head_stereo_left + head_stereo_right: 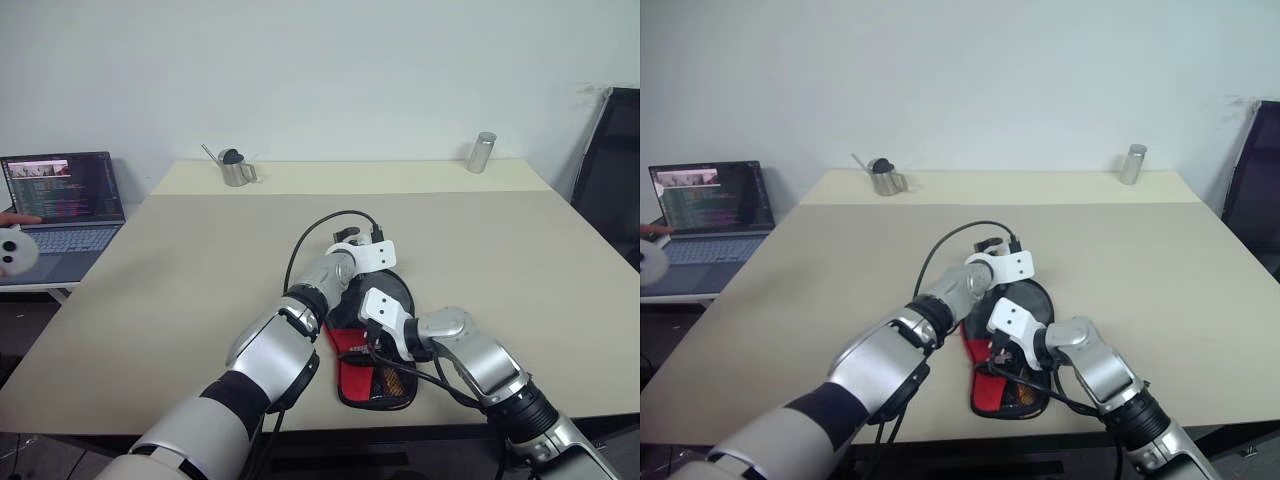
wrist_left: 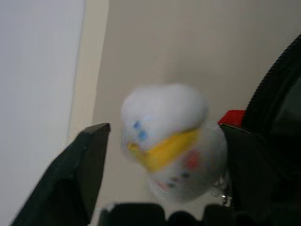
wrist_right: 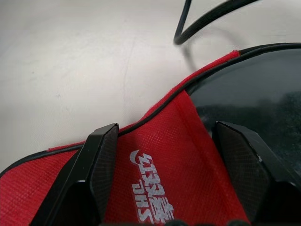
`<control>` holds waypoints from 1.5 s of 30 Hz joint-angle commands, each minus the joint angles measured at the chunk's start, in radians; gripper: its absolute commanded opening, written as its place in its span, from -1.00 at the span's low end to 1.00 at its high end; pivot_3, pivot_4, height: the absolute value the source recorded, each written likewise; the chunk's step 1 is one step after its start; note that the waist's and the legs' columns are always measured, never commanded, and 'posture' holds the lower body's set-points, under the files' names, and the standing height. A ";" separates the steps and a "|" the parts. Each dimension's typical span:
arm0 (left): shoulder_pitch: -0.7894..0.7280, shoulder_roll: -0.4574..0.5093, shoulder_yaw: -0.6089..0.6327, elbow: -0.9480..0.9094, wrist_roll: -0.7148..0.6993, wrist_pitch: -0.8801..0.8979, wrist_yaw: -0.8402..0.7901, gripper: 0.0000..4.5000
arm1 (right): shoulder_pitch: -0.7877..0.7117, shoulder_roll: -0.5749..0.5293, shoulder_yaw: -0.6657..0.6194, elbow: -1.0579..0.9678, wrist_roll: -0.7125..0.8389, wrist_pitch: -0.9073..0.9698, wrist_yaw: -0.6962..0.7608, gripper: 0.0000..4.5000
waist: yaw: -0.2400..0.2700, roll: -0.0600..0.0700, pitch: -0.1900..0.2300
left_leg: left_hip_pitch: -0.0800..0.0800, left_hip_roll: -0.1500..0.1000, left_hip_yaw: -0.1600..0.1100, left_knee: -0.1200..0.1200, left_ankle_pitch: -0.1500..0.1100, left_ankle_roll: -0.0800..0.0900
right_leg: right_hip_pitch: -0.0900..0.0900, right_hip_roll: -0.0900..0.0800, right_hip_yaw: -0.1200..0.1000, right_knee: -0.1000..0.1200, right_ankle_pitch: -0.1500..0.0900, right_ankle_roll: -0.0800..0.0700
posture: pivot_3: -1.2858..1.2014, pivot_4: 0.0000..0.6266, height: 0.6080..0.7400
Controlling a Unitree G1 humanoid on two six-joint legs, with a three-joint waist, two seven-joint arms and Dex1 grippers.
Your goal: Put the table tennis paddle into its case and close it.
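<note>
We hover our parted right claw (image 3: 160, 188) over the red-and-black fabric paddle case (image 1: 378, 370) on the beige table (image 1: 180, 290), our left claw (image 2: 160, 174) spread beside its rim, where a snagged flap could stall closing.

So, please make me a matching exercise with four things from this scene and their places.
Things:
1. case
2. small metal pitcher
3. metal cylinder
4. laptop

Places:
A. far right part of the table
B. beside the table, on the robot's left
C. near table edge, under both hands
D. far left part of the table

Pairs: 1-C, 2-D, 3-A, 4-B
</note>
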 commanded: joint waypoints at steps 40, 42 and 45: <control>0.697 0.199 0.206 -1.011 -0.594 0.282 -0.748 0.99 | -0.669 0.216 -0.467 1.111 0.104 -0.185 -0.575 0.59 | -0.003 0.007 0.001 | 0.000 0.002 0.001 0.001 -0.001 0.002 | -0.001 -0.005 0.006 0.001 0.001 -0.003 | 0.03 -0.52 1.00; 0.714 0.205 0.207 -1.045 -0.596 0.308 -0.728 0.99 | -0.685 0.267 -0.487 1.190 0.100 -0.222 -0.640 0.59 | -0.002 0.007 0.001 | 0.000 0.001 0.002 0.001 -0.001 0.002 | -0.001 -0.005 0.006 0.001 0.001 -0.003 | 0.03 -0.52 1.00; 0.740 0.222 0.206 -1.095 -0.597 0.343 -0.705 0.99 | -0.699 0.320 -0.501 1.263 0.101 -0.263 -0.672 0.59 | -0.002 0.007 0.001 | -0.001 0.000 0.002 0.001 -0.001 0.002 | -0.002 -0.006 0.006 0.000 0.001 -0.003 | 0.03 -0.52 1.00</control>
